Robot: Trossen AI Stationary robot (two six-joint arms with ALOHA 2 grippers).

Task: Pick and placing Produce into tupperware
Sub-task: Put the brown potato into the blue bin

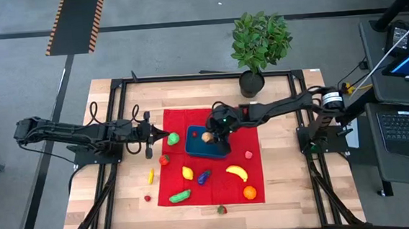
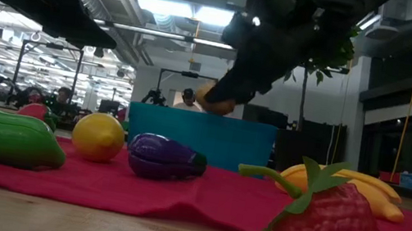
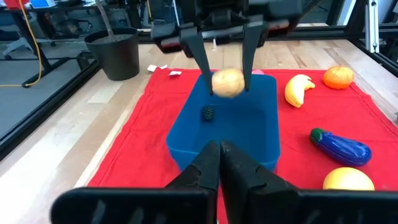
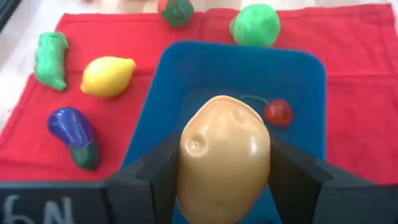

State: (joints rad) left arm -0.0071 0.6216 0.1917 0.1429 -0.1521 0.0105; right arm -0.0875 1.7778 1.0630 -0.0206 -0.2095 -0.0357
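My right gripper [image 1: 208,136] is shut on a tan toy potato [image 4: 224,155] above the dark teal tupperware [image 1: 218,150], which stands on a red cloth [image 1: 256,176]. A small red piece [image 4: 278,112] and a dark piece [image 3: 208,113] lie inside the tupperware. More produce lies around it: a green piece [image 1: 173,138], a lemon [image 1: 188,173], an eggplant [image 1: 204,176], a banana [image 1: 237,172], an orange [image 1: 250,192] and a cucumber [image 1: 180,196]. My left gripper [image 3: 221,163] [image 1: 148,136] is shut and empty, left of the cloth. My right gripper pinches the potato by its two opposite sides [image 4: 186,168] between its two fingers [image 3: 202,59]. The fingers come from above, pointing down. The potato sits at their free ends [image 3: 228,83], lifted clear, just above the tupperware's rim [image 2: 205,120].
A potted plant [image 1: 257,46] stands at the table's far edge. A strawberry [image 1: 221,209] lies near the front edge of the cloth. A yellow piece [image 1: 151,176] and a small red one [image 1: 147,198] lie on the bare wood to the left.
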